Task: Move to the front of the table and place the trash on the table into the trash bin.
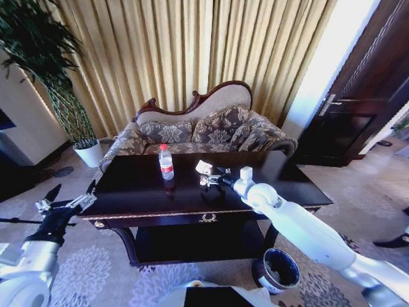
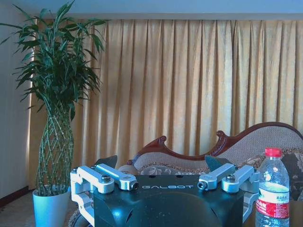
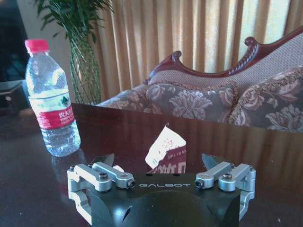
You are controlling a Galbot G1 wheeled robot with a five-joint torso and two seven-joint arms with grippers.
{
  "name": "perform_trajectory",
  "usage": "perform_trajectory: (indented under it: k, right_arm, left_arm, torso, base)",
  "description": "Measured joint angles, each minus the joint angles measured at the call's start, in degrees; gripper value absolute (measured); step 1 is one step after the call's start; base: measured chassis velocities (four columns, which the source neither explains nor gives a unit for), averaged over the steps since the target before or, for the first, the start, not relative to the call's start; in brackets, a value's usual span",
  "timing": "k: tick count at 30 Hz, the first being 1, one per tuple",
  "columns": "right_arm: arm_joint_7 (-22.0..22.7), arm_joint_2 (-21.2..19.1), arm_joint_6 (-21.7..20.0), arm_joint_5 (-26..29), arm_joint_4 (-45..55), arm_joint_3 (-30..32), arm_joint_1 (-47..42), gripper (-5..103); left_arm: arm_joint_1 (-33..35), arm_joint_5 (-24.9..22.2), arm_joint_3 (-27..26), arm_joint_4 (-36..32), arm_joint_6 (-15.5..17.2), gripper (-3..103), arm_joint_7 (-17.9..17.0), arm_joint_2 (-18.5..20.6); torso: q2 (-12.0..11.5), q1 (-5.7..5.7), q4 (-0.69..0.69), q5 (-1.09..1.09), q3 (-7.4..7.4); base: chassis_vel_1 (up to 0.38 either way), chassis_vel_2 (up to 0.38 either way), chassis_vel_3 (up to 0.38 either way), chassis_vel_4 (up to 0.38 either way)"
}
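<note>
Your right gripper (image 1: 208,180) reaches over the table (image 1: 128,192), jaws spread either side of the paper scrap (image 3: 165,150) to take it; the bottle (image 1: 166,162) stands beside it.

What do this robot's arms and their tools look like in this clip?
Both arms are smooth, rounded white shells. Each ends in a black tool: the right tool and the left tool. Up close, each tool body is glossy black with "GALBOT" lettered on it, silver metal linkages with bolts on either side, and dark pointed fingers. A thin black cable is visible by the left tool.
</note>
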Motion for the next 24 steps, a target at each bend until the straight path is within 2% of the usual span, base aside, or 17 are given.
perform_trajectory:
  k: [9, 19, 21, 22, 24]
  right_arm:
    - [3.02, 0.34, -2.12, -0.74, -0.1, -0.19, -0.63, 100]
    - [3.08, 0.13, -2.06, -2.65, -0.12, -0.14, -2.89, 102]
    - [3.04, 0.13, -1.74, -2.89, -0.13, -0.13, -3.02, 99]
    - [2.96, 0.13, -1.39, -3.13, -0.17, -0.12, -3.03, 89]
    - [2.92, 0.13, -1.22, -3.21, -0.2, -0.11, -3.02, 89]
  left_arm:
    - [-0.03, 0.0, 0.06, 0.0, -0.59, 100, 0.0, 0.21]
    - [-0.29, -0.08, 0.31, 0.0, -1.14, 100, -0.03, 0.13]
    - [-0.3, -0.1, 0.31, 0.0, -1.19, 100, -0.12, 0.15]
    - [-0.3, -0.11, 0.3, 0.0, -1.21, 100, -0.3, 0.19]
    - [-0.3, -0.11, 0.3, 0.0, -1.21, 100, -0.38, 0.22]
  torso:
    - [0.0, 0.0, 0.0, 0.0, 0.0]
    - [0.01, 0.0, 0.0, 0.01, 0.0]
    - [0.0, 0.0, 0.0, 0.01, 0.0]
    - [0.0, 0.0, 0.0, 0.0, 0.0]
    - [0.01, 0.0, 0.0, 0.01, 0.0]
  base:
    - [0.0, 0.0, 0.0, 0.0]
    - [0.0, 0.0, 0.0, 0.0]
    - [0.0, 0.0, 0.0, 0.0]
    - [0.0, 0.0, 0.0, 0.0]
    - [0.0, 0.0, 0.0, 0.0]
